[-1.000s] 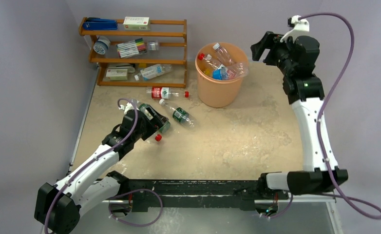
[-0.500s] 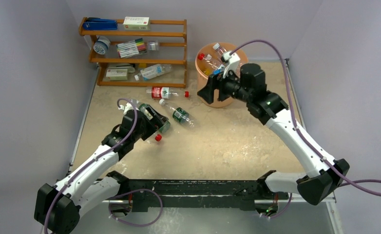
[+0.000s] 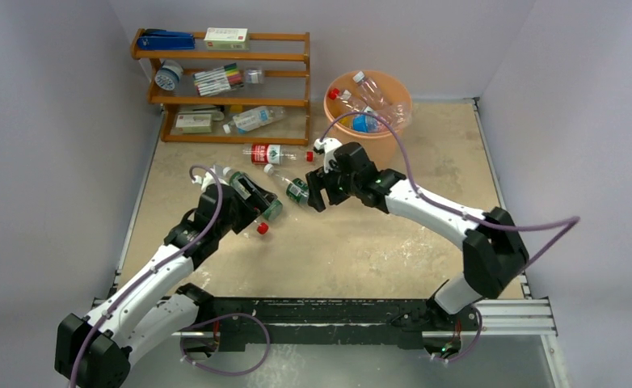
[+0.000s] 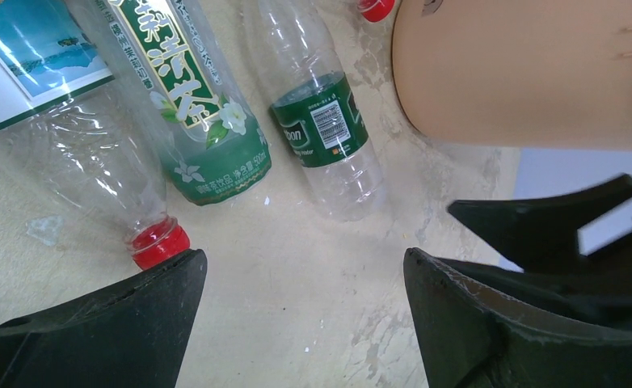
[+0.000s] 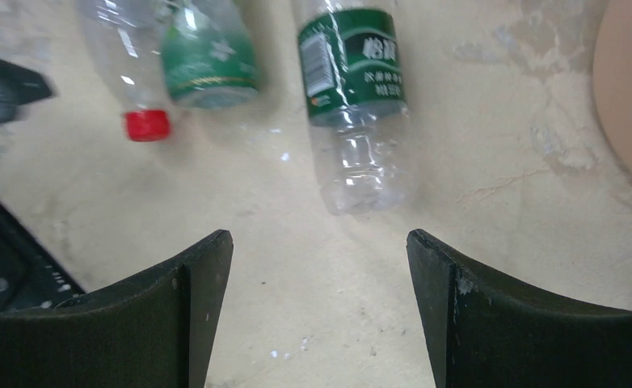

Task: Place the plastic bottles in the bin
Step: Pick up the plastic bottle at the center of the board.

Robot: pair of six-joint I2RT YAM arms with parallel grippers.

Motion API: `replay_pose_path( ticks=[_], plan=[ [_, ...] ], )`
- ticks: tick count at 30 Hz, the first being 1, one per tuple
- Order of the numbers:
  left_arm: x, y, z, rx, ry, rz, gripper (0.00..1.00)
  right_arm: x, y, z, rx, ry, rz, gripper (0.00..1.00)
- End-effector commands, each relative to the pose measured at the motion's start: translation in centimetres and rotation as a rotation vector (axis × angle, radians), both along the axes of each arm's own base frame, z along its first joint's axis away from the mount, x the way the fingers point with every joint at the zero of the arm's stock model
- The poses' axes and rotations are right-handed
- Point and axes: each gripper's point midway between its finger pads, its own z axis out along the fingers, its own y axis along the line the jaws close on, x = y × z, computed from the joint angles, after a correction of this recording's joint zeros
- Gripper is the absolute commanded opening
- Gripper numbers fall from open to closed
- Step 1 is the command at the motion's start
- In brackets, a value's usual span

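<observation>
Several bottles are already gathered inside the bin, which is set at the far side of the table. Four more are left lying on the tabletop: a red-labelled bottle near the wooden rack, a green-banded bottle, a tea-labelled bottle and a red-capped clear bottle. Another, the shelf bottle, is seen on the rack. The left gripper is spread wide over bare table beside the red cap, with nothing gripped. The right gripper is likewise held wide and empty, just short of the green-banded bottle's base.
</observation>
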Motion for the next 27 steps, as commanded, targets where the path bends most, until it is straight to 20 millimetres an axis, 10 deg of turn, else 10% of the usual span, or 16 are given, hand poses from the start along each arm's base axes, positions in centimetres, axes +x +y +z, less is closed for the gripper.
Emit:
replay_pose_path(
  ticks=[1,27],
  plan=[
    [0.2,0.2,1.6,-0.014,-0.045,0.013,0.92,2.6,0.7,-0.1,-0.008,-0.091,-0.018,0.82],
    [0.1,0.3,1.6,-0.009,-0.043,0.013,0.92,3.2,3.1,-10.2,-0.059,0.013,0.070,0.84]
  ],
)
